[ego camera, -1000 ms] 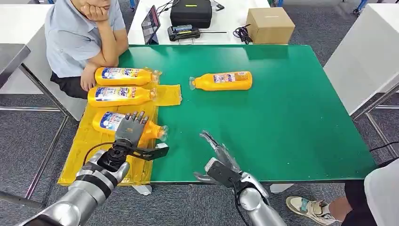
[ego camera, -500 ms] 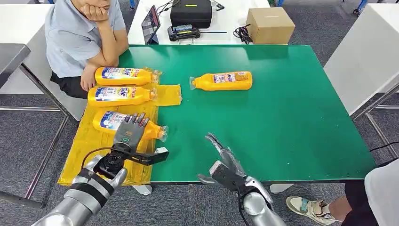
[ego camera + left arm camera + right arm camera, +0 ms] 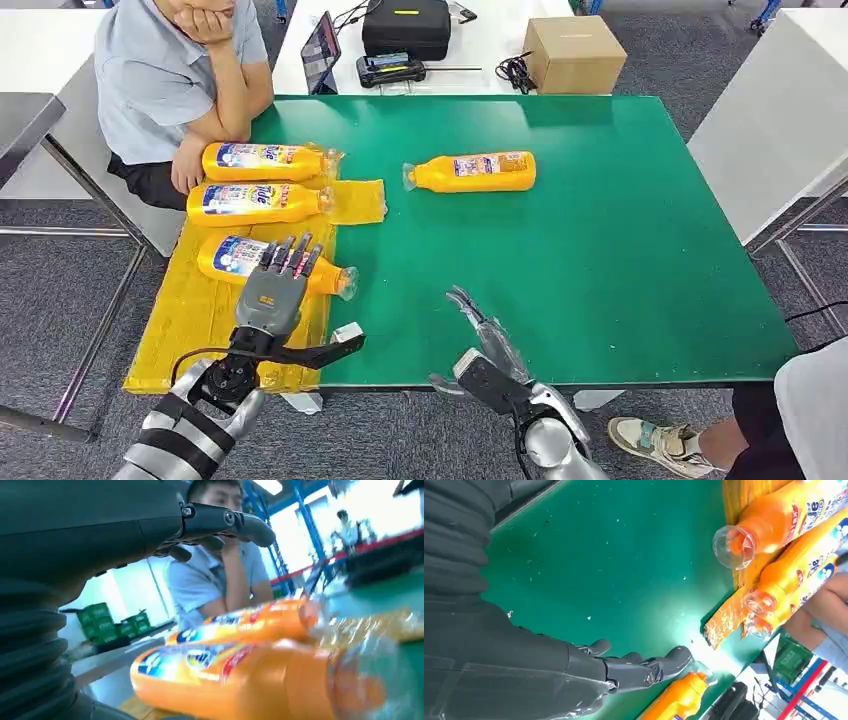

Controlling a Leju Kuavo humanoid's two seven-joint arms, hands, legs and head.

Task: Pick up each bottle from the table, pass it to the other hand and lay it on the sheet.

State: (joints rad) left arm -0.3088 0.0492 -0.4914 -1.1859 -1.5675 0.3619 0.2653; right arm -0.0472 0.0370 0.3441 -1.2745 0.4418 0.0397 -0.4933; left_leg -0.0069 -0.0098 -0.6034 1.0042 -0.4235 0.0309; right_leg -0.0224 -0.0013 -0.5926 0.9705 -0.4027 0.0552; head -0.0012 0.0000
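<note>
Three orange bottles lie on the yellow sheet (image 3: 190, 320) at the table's left: a far one (image 3: 262, 161), a middle one (image 3: 255, 203) and a near one (image 3: 232, 258). My left hand (image 3: 272, 293) hovers over the front side of the near bottle (image 3: 250, 680), fingers spread, holding nothing. A fourth orange bottle (image 3: 475, 171) lies on the green table (image 3: 600, 250), cap pointing left. My right hand (image 3: 487, 345) is open over the table's front edge, well short of that bottle (image 3: 679, 700).
A person (image 3: 170, 80) sits at the table's far left corner, forearm beside the far bottle. Behind the green table stand a cardboard box (image 3: 574, 52), a black case (image 3: 405, 25) and a tablet (image 3: 320, 50). A white table (image 3: 780, 110) is at right.
My left hand has risen over the near bottle, fingers still spread. My right hand has pulled back slightly toward me. The bottles have not moved.
</note>
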